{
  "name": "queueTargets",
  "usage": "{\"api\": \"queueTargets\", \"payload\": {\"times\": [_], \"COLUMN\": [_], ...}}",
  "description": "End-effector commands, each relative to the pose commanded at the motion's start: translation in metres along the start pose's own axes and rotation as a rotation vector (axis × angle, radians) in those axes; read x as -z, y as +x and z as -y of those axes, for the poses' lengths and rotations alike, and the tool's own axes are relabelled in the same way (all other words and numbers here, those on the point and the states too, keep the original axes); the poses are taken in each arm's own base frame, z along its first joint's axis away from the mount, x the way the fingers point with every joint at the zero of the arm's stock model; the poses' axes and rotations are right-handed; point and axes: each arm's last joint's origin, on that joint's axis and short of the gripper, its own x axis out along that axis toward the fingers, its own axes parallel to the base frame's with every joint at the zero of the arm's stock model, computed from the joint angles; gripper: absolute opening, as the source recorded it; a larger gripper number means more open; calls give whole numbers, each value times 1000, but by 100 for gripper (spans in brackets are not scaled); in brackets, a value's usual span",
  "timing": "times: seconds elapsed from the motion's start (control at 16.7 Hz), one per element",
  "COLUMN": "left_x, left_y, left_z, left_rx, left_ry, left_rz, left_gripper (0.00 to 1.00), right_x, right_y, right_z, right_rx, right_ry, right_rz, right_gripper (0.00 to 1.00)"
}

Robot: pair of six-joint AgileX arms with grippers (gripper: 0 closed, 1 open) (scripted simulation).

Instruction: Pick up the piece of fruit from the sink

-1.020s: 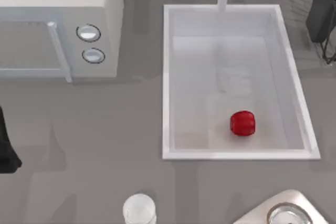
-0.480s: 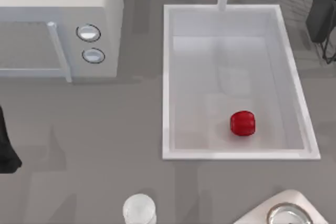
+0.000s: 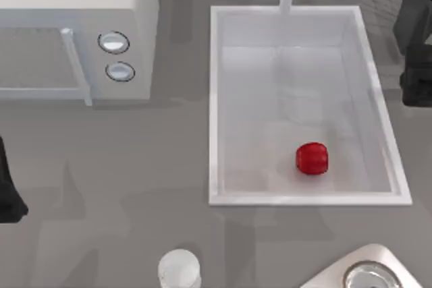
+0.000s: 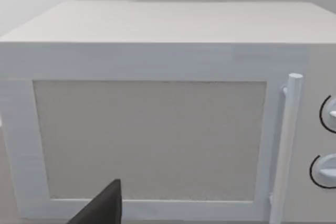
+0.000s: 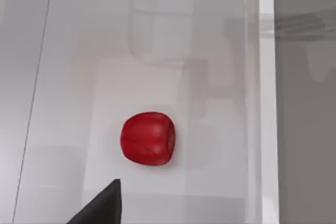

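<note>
White sink (image 3: 214, 106), red fruit (image 3: 312, 158) inside, right claw (image 3: 417, 75) apparently apart.

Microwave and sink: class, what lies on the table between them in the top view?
Nothing stands there. Between the microwave and the sink, the top view shows bare grey table.

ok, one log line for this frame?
phase: approach | small glossy red fruit: on floor of white rectangular sink, untouched | right gripper: beside sink's right rim | left arm: parked, table's left edge
</note>
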Motion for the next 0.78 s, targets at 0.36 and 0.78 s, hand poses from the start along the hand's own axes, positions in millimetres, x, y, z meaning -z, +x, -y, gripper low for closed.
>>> {"api": "queueTargets", "payload": {"times": [0.36, 0.78], "left_x": [0, 0], "left_y": [0, 0], "left_z": [0, 0], "left_rx": [0, 0], "left_ry": [0, 0], "left_rz": [0, 0], "left_gripper": [100, 100], "right_x": [-43, -33], "right_y": [113, 194], "right_z": [-54, -88], "right_rx": [80, 169], "right_ry": [12, 4], "right_rz": [-436, -681], "right_gripper": [100, 100]}}
